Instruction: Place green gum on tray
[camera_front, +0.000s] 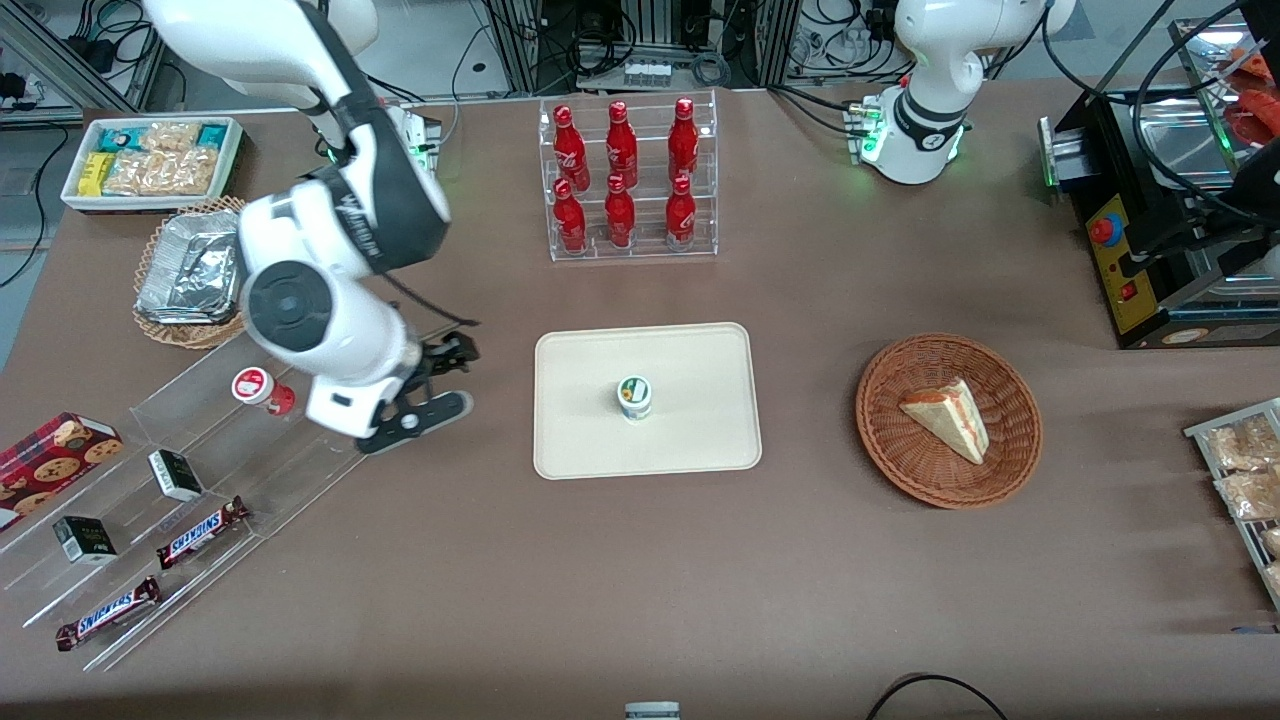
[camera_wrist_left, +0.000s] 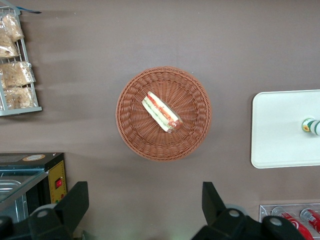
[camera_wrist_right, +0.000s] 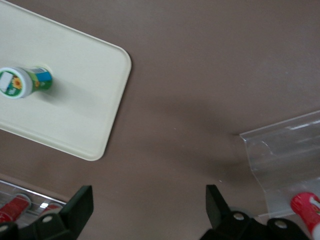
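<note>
The green gum (camera_front: 634, 396), a small white bottle with a green-and-white lid, stands upright near the middle of the cream tray (camera_front: 700, 440). It also shows on the tray (camera_wrist_right: 80, 115) in the right wrist view (camera_wrist_right: 22, 81), and in the left wrist view (camera_wrist_left: 311, 126). My gripper (camera_front: 447, 372) is open and empty. It hangs over bare table between the tray and the clear stepped shelf (camera_front: 190, 440), well apart from the gum. Its fingers (camera_wrist_right: 80, 202) stand wide apart with only table between them.
A red-lidded gum bottle (camera_front: 257, 388) stands on the stepped shelf with candy bars (camera_front: 200, 530) and small boxes. An acrylic rack of red bottles (camera_front: 625, 180) stands farther from the camera than the tray. A wicker basket with a sandwich (camera_front: 948, 420) lies toward the parked arm's end.
</note>
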